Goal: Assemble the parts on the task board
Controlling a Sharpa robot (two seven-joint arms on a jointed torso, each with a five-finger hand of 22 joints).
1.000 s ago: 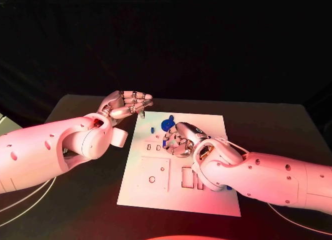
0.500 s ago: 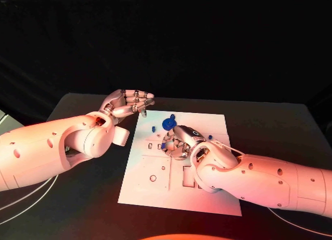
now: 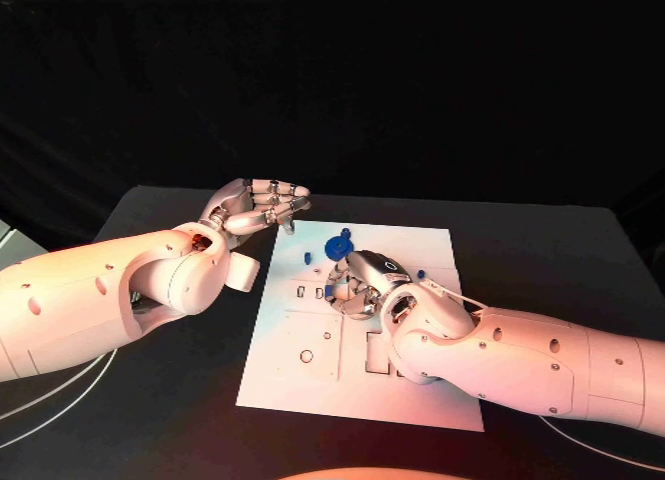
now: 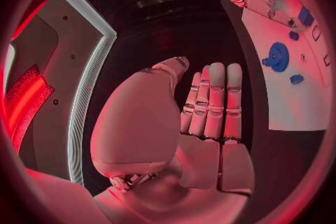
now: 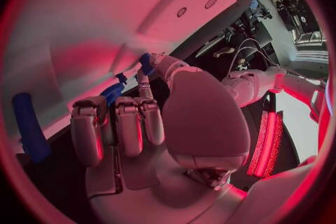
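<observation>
— Anything shifted in the last second?

— Barely. The right arm (image 3: 534, 355) has slid a little further over the board, so its hand sits a touch nearer the middle. The left arm (image 3: 94, 300) has not budged.

— Start with the big things, then.

— A black counter (image 3: 563, 250) carries the white task board (image 3: 419, 250), lying flat in the middle. The right arm crosses the board's right edge. The left arm stays off the board, over the counter on its left side.

— And the hands?

— The left hand (image 3: 257, 208) hovers by the board's far left corner, fingers curled in together, nothing in them. The right hand (image 3: 364, 283) is over the board, fingers bent toward its surface. In the right wrist view a fingertip (image 5: 146, 60) meets a small blue piece (image 5: 145, 58), but I cannot tell whether it grips it or only touches it.

— Where are the parts?

— A blue gear (image 3: 337, 246) sits on the far part of the board, just beyond the right hand. A small blue peg (image 3: 306, 257) lies just to its left. From the left wrist, another blue part (image 4: 305, 15) shows close to the right hand's fingers.
</observation>
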